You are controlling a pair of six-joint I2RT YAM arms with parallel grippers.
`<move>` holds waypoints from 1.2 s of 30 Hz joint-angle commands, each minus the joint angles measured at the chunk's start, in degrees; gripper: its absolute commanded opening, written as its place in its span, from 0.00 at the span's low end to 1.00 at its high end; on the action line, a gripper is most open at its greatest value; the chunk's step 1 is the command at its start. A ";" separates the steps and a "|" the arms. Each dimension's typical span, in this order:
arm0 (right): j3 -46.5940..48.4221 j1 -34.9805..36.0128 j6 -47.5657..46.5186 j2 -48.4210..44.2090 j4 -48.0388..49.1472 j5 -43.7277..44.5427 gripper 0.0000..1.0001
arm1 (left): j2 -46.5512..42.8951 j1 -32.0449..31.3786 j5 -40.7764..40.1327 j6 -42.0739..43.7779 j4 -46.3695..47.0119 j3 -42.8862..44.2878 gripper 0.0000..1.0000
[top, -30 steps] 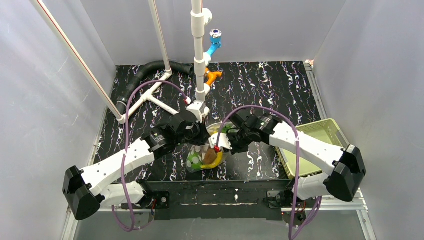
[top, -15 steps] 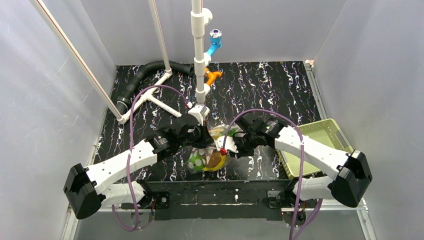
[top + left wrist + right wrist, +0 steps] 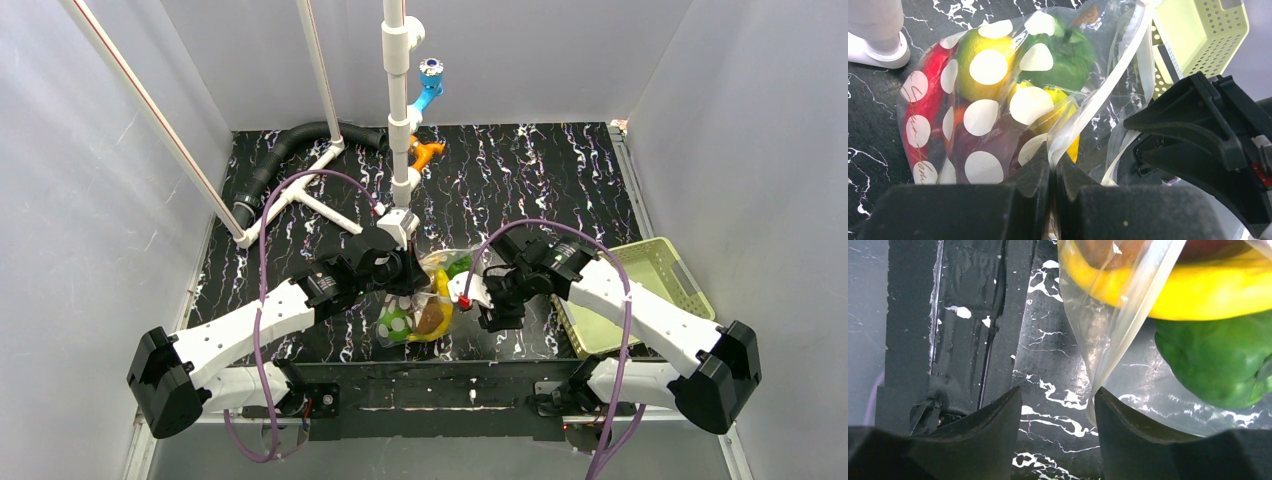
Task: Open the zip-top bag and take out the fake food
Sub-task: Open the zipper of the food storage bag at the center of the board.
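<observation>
The zip-top bag point(image 3: 428, 305), clear with white dots, hangs just above the table near the front edge. My left gripper point(image 3: 412, 282) is shut on its white zip strip point(image 3: 1083, 110), pinched between the fingertips of the left gripper point(image 3: 1053, 162). Inside the bag point(image 3: 983, 100) is the fake food: a red piece point(image 3: 923, 107), a yellow round fruit point(image 3: 985, 52), a green pepper point(image 3: 1070, 62) and a banana point(image 3: 1198, 290). My right gripper point(image 3: 1058, 395) is open. The bag's free lip point(image 3: 1113, 340) hangs against its right finger's inner side, not clamped. In the top view the right gripper point(image 3: 480, 305) sits just right of the bag.
A pale yellow-green mesh basket point(image 3: 640, 290) stands at the right, close behind the right arm. A white pipe stand point(image 3: 400, 130) with blue point(image 3: 430, 85) and orange point(image 3: 425, 152) fittings rises behind the bag. A black hose point(image 3: 290, 150) lies at the back left.
My right gripper opened and let go of the bag's lip, then drew back to the right. The bag's mouth now gapes wider while the left gripper keeps its hold.
</observation>
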 commanded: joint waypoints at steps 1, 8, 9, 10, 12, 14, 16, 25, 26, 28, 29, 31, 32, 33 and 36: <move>0.99 -2.79 1.21 -2.68 -5.37 -1.61 0.64 | -0.76 0.36 0.40 0.92 0.99 -0.59 0.00; 2.32 -7.91 2.34 -5.98 -7.89 -6.20 0.66 | -1.09 0.31 3.69 0.96 3.76 -1.29 0.00; 2.50 -8.37 2.75 -6.12 -7.89 -6.37 0.66 | -1.21 0.35 4.03 0.91 4.13 -1.42 0.00; 2.61 -8.72 3.31 -6.27 -7.90 -6.36 0.66 | -1.26 0.36 4.35 0.81 4.50 -1.55 0.00; 2.53 -9.63 3.79 -6.58 -7.51 -5.97 0.66 | -1.61 0.36 4.62 0.63 4.89 -1.81 0.00; 2.02 -10.82 4.18 -7.10 -6.82 -5.94 0.66 | -1.91 0.36 4.79 0.48 5.30 -2.16 0.00; 1.81 -12.33 4.67 -8.01 -6.57 -7.34 0.67 | -2.48 0.36 4.93 0.28 5.74 -2.62 0.00; 7.18 -16.51 5.97 -9.30 -10.12 -17.61 0.67 | -2.92 0.36 6.46 -0.38 8.22 -3.79 0.00; 7.82 -16.77 5.95 -9.05 -10.40 -18.75 0.67 | -2.97 0.36 6.51 -0.50 8.45 -3.90 0.00; 8.75 -17.22 6.07 -8.56 -10.64 -21.02 0.67 | -3.07 0.36 6.70 -0.72 8.95 -4.23 0.00; 9.12 -17.47 6.33 -8.27 -10.49 -22.22 0.67 | -3.05 0.31 6.88 -0.88 9.31 -4.36 0.00; 9.59 -17.78 7.41 -7.63 -9.86 -24.54 0.67 | -3.14 0.28 6.95 -1.09 9.71 -4.57 0.00; 9.73 -17.95 7.97 -7.35 -9.34 -25.75 0.67 | -3.16 0.21 6.96 -1.19 9.84 -4.59 0.00; 9.87 -18.06 8.81 -6.92 -8.70 -26.62 0.67 | -3.05 0.12 7.00 -1.20 9.93 -4.49 0.00; 10.11 -18.35 11.86 -5.32 -5.82 -28.80 0.67 | -2.94 -0.12 7.08 -1.24 10.04 -4.41 0.00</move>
